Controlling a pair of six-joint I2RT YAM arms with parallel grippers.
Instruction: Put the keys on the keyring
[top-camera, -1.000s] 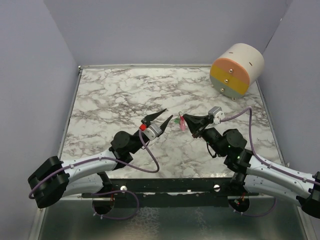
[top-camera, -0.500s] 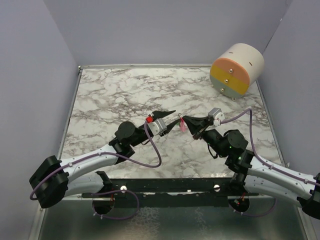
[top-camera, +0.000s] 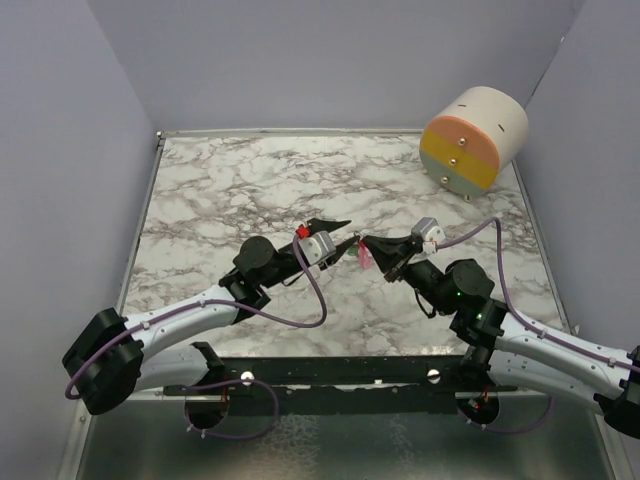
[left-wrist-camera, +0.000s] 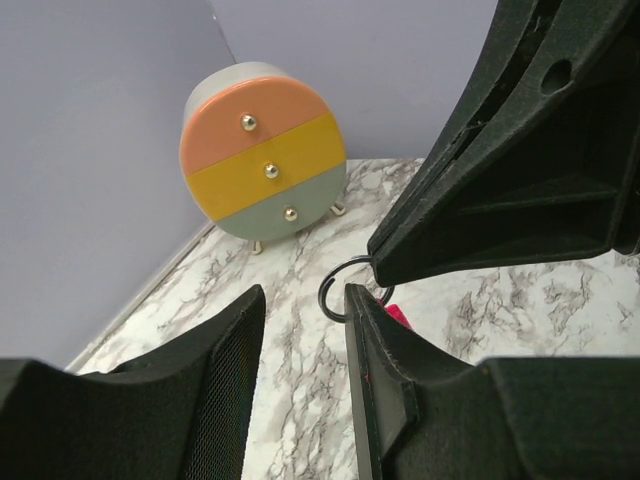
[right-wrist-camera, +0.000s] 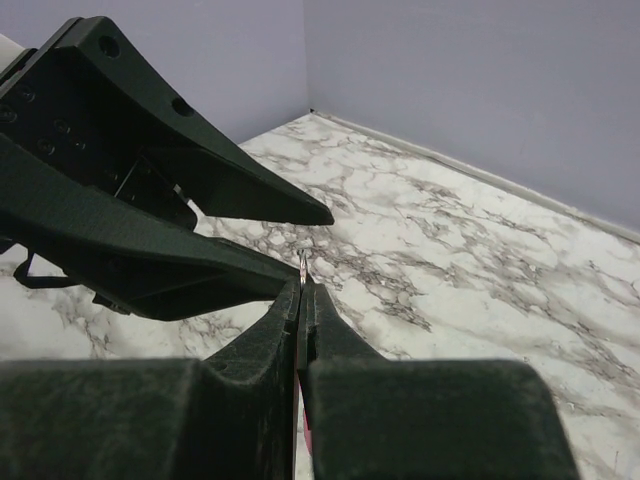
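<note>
My right gripper (top-camera: 362, 243) is shut on a thin metal keyring (left-wrist-camera: 336, 291) and holds it above the marble table (top-camera: 220, 190). A pink-red key (top-camera: 366, 258) hangs below the ring and shows as a red sliver in the left wrist view (left-wrist-camera: 398, 317). In the right wrist view the ring (right-wrist-camera: 302, 266) stands edge-on, poking out of my right gripper (right-wrist-camera: 302, 296). My left gripper (top-camera: 338, 234) is open and empty, its tips right at the ring. In the left wrist view my left gripper (left-wrist-camera: 304, 292) has the ring just beyond its right fingertip (left-wrist-camera: 352, 296). The green key shows just left of the pink one in the top view.
A round mini drawer chest (top-camera: 474, 139) with peach, yellow and grey-green fronts stands at the back right corner, also in the left wrist view (left-wrist-camera: 264, 166). Lilac walls enclose the table on three sides.
My left gripper has moved right and forward, closing the gap until its open tips reach the ring. My right gripper has shifted only slightly, still holding the ring and pink key.
</note>
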